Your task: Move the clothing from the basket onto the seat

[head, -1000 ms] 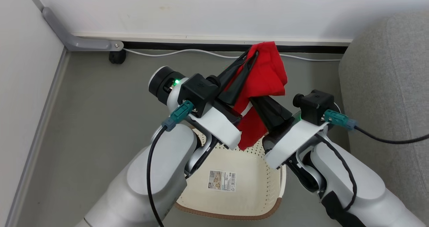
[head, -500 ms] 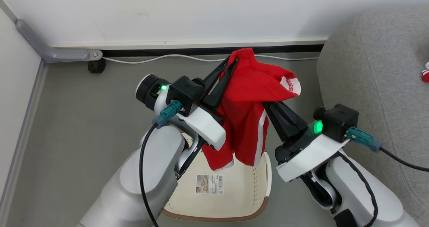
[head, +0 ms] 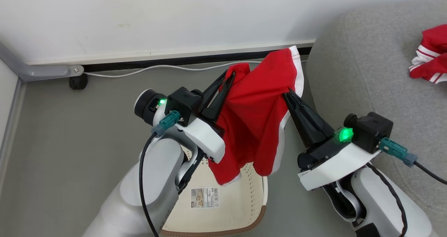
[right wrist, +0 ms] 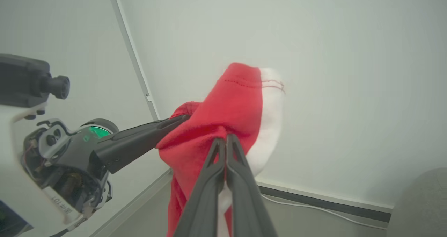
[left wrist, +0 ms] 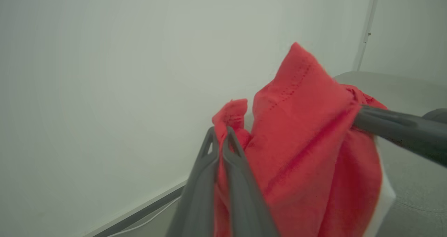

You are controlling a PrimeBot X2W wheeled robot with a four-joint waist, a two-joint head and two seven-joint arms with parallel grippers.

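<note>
Two clamps: left end effector (head: 228, 79) & right end effector (head: 287, 94) closed tight on red garment (head: 255, 121), held over the basket (head: 241, 203). Head view adds 2nd garment (head: 431, 55) on the seat (head: 366, 90); wrist views, pinched folds.

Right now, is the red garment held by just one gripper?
No, the left gripper and right gripper each pinch the red garment, one at each side.

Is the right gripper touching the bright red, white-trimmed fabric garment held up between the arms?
Touching. The right wrist view shows the right gripper shut on a fold of the bright red, white-trimmed fabric garment.
</note>
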